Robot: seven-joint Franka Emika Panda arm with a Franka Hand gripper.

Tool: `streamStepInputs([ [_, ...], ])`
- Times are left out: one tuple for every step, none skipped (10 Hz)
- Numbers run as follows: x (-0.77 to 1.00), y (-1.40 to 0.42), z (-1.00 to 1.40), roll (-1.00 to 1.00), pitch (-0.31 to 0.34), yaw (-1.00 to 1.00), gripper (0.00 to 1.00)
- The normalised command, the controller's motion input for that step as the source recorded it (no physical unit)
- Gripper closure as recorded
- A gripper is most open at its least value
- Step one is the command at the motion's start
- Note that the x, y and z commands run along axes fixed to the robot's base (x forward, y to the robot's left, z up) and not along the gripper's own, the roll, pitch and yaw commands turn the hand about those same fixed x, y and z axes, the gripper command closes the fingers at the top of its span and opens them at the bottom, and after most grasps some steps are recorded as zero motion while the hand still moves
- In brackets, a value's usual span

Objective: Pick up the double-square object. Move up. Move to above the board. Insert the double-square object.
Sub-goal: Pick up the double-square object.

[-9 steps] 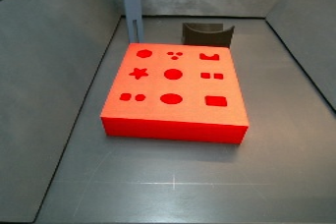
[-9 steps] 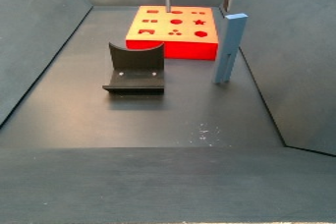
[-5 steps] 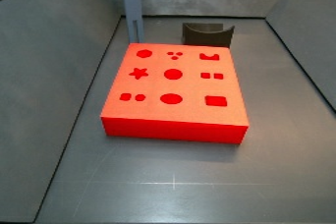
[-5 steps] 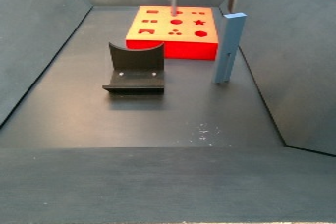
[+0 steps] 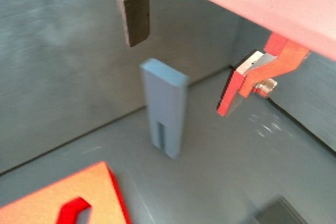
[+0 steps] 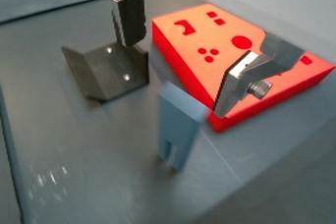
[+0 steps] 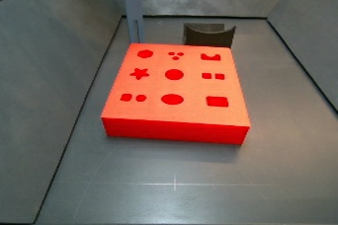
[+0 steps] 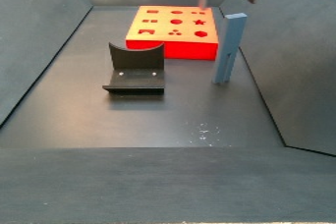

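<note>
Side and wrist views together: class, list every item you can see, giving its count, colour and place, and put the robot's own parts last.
Board: one, red-orange with darker red cutouts, flat on the floor.
Double-square object: one, grey-blue, upright on the floor beside the board, not held.
Fixture: one, dark, on the floor apart from the board.
Enclosure walls: grey, around the floor.
End effector: one, open, above the double-square object with a finger on either side of its top, not touching; silver plates with dark pads.
</note>
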Motion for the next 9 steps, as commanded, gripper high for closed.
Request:
streamStepInputs([
  [-0.29, -0.06, -0.14, 0.22, -0.116, 0.58, 0.00],
  [-0.13, 0.00, -0.13, 0.22, -0.110, 0.63, 0.00],
  [-0.02, -0.05, -0.16, 0.20, -0.084, 0.53, 0.00],
  [0.06, -0.14, -0.28, 0.12, -0.016, 0.21, 0.00],
  [0.12, -0.05, -0.47, 0.06, 0.000, 0.00, 0.00],
  [0.05, 0.00, -0.59, 0.00, 0.000, -0.13, 0.00],
  [0.06, 0.00, -0.52, 0.00, 0.000, -0.35, 0.00],
  [0.03, 0.05, -0.42, 0.00, 0.000, -0.40, 0.00],
  [0.00, 0.10, -0.32, 0.00, 0.000, -0.35, 0.00],
])
